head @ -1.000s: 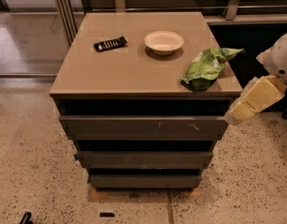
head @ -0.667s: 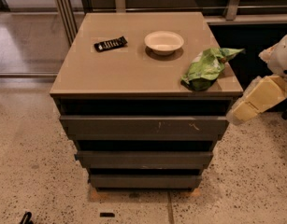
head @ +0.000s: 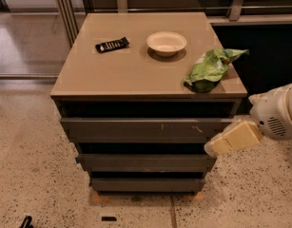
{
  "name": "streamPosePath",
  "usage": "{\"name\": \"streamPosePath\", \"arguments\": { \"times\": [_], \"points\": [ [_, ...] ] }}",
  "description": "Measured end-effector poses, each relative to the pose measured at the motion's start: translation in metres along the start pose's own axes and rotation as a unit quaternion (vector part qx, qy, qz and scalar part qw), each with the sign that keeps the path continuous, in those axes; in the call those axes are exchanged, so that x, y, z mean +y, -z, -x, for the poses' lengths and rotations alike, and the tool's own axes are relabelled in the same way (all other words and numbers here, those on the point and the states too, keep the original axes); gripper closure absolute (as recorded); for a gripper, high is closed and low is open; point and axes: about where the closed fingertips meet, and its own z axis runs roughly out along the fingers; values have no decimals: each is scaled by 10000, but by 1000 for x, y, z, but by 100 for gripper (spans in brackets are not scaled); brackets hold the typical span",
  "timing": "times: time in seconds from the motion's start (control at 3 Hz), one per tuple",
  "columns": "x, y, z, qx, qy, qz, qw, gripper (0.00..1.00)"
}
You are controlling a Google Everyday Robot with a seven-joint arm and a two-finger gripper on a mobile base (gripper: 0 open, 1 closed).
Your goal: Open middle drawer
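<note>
Here the middle drawer (head: 145, 163), its plain front nearly flush, lies just below and left of the gripper (head: 220, 145), which hangs beside the cabinet's right front corner, near the scratched top drawer (head: 136, 127). On the cabinet top (head: 126, 72) stand a pale bowl (head: 167, 42), a crumpled green bag (head: 209, 70) and a black wrapper (head: 112, 44). The gripper is open; whether it touches anything cannot be told.

The middle drawer (head: 145, 163) sits low in the centre of the frame, second of three stacked fronts, under the wider scratched front and above the narrowest one. Its front is dark grey-brown, flat, plain and handleless, standing level and upright, with a dark shadowed gap along its top edge. It looks shut. The gripper (head: 220, 146) hangs at its upper right corner, in the right of the frame
</note>
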Motion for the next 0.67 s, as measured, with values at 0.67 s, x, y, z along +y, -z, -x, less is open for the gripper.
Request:
{"name": "streamPosePath", "arguments": {
  "times": [0.67],
  "points": [
    [11,-58,-22,-440,-637,257,9967,0]
  ]
}}
